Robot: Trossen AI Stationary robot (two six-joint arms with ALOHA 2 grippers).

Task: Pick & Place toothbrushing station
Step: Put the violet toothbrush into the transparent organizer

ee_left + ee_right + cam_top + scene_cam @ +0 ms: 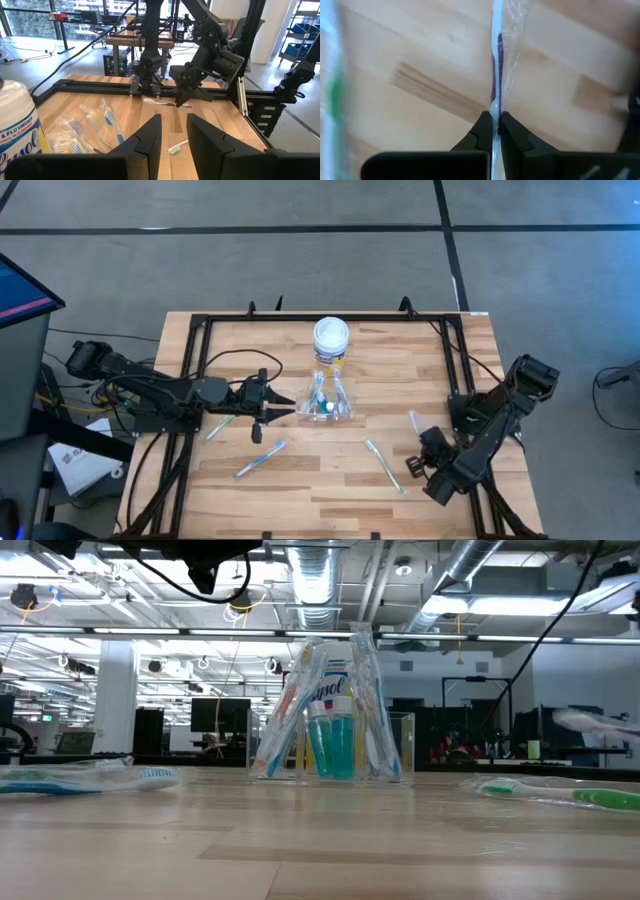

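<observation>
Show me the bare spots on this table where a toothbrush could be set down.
Bare wood: the back-right corner, right of the wipes canister; the front strip between the blue toothbrush and the green toothbrush. Crowded: the middle around the clear cup, with the left claw beside it, and the right claw shut on a wrapped toothbrush.

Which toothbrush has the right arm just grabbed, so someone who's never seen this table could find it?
Start at the wooden table and go to its right side, where the right end effector sits. The wrapped toothbrush pinched between its fingers is the one, white with a dark streak. Unlike the green-and-white toothbrush lying loose beside it, this one is gripped.
</observation>
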